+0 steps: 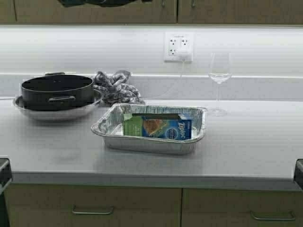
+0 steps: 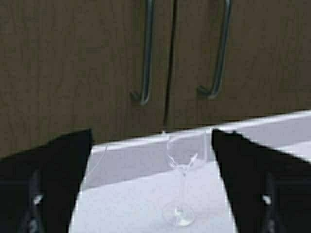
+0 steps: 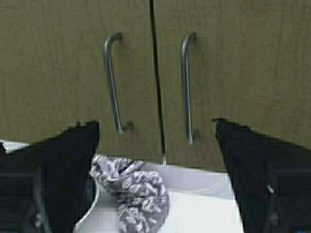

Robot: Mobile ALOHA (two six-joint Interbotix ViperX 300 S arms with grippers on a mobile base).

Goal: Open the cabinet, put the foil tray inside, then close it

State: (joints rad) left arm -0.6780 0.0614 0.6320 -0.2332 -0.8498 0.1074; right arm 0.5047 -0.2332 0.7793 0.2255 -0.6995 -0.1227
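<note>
The foil tray sits on the grey counter near its middle, with a green and blue Ziploc box lying in it. The cabinet hangs above, both doors shut. Its two bar handles show in the left wrist view and the right wrist view. My left gripper is open and empty, raised and facing the doors from a distance. My right gripper is open and empty, also raised and facing the doors. In the high view only a dark arm part shows at the top edge.
A black pot stands in a steel bowl at the back left, with a patterned cloth beside it. A wine glass stands at the back right. A wall socket holds a white plug. Base cabinets lie below.
</note>
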